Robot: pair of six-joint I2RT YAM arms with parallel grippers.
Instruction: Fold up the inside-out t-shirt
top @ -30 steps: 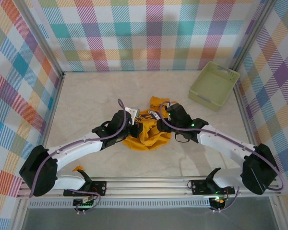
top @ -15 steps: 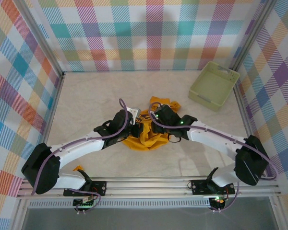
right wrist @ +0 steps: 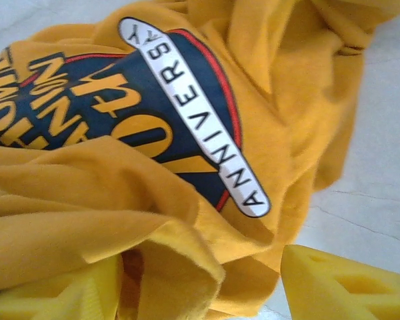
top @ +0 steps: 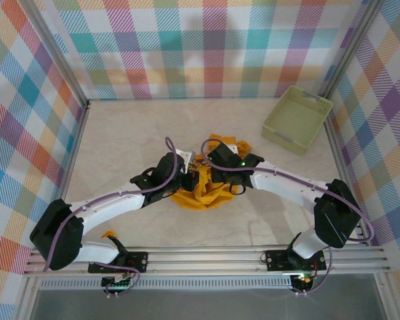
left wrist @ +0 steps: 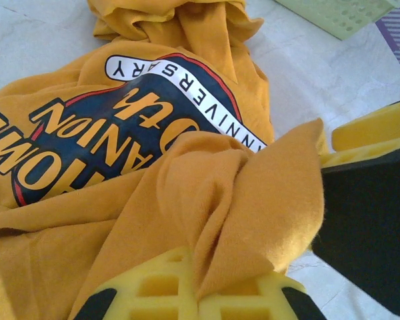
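Mustard-orange cotton, the inside-out t-shirt (top: 203, 193) lies bunched mid-worktop (top: 120, 147) between your arms. Your left gripper (left wrist: 199, 290) has its jaws clamped on a raised fold, probably to anchor it. Your right gripper (right wrist: 200, 290) holds its jaws apart over a loose edge, gripping nothing. The wrist cameras give you the navy print (right wrist: 120, 127); from above you read the heap's outline.

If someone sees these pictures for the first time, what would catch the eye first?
The crumpled mustard-orange t-shirt in the middle of the table, with both arms meeting over it. Close up, its dark blue printed badge stands out, and the left gripper pinches a fold of the cloth. A pale green basket sits apart in the far right corner.
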